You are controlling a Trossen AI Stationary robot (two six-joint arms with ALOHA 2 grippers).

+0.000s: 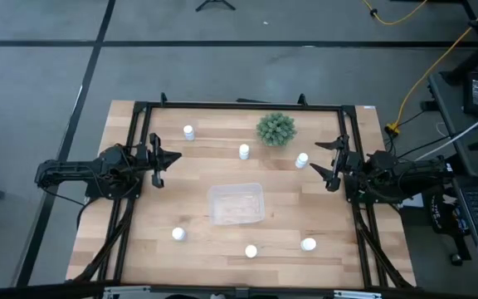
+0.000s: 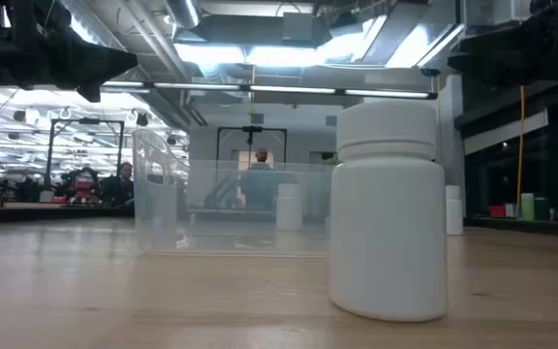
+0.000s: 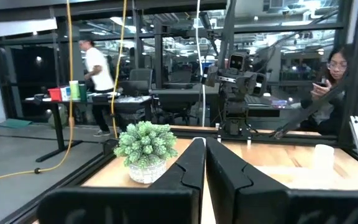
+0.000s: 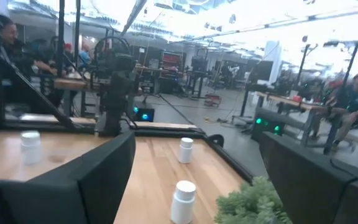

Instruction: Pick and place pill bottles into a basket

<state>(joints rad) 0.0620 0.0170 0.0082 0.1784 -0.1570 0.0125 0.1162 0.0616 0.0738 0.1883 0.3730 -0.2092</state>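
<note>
Six small white pill bottles stand upright on the wooden table: three at the far side (image 1: 188, 131) (image 1: 244, 150) (image 1: 302, 159) and three near the front edge (image 1: 178, 234) (image 1: 251, 251) (image 1: 308, 244). The clear basket (image 1: 236, 204) sits on the table's middle, with nothing in it. My left gripper (image 1: 159, 159) is shut and hovers at the table's left. My right gripper (image 1: 331, 165) is open and hovers at the right, just right of the far right bottle. In the low view one bottle (image 2: 388, 208) stands close in front of the basket (image 2: 231, 208).
A green spiky plant (image 1: 275, 129) in a small pot stands at the far middle, between two of the far bottles; it also shows in the left wrist view (image 3: 145, 149). A black frame (image 1: 239, 105) borders the table. People are in the room beyond.
</note>
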